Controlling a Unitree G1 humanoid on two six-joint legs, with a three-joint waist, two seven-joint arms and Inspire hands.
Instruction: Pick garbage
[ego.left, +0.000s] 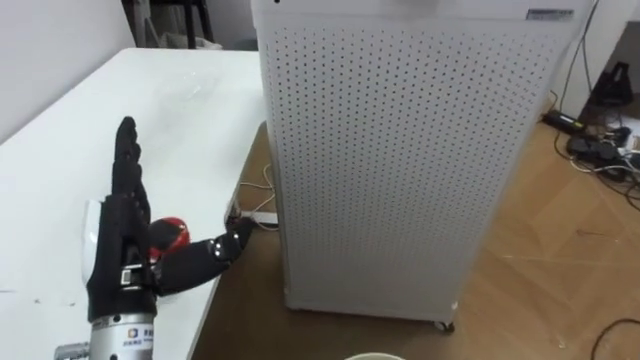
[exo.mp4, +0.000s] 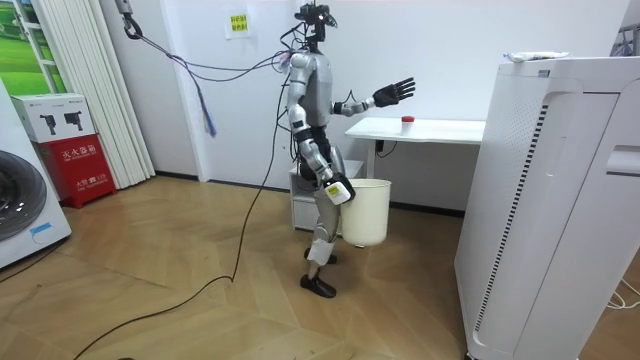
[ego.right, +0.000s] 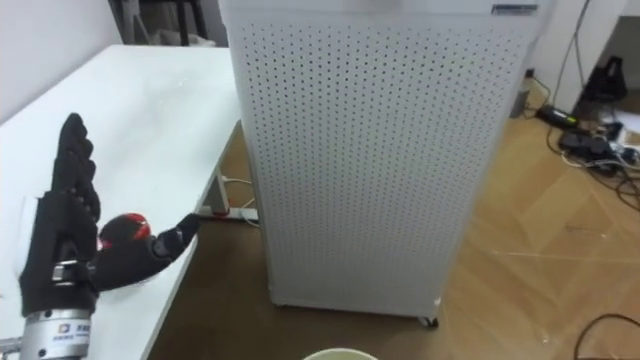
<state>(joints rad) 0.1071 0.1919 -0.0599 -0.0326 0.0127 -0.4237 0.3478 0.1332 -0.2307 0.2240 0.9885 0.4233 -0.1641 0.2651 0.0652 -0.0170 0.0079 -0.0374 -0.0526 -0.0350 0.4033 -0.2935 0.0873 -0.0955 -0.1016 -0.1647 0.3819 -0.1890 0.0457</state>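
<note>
A white bucket (exo.mp4: 366, 210) is hanging beside the robot's right hand (exo.mp4: 338, 190); its grip cannot be told. The left hand (ego.left: 125, 235) is hovering over the white table (ego.left: 190, 120), fingers straight, thumb spread, holding nothing. A small red object (ego.left: 172, 234) is lying on the table just behind it. A perforated white cabinet (ego.left: 400, 150) is standing beside the table.

Left hand (ego.left: 125, 235) at lower left of frame, fingers straight upright, thumb out rightward, right hand (exo.mp4: 338, 190) low by hip
</note>
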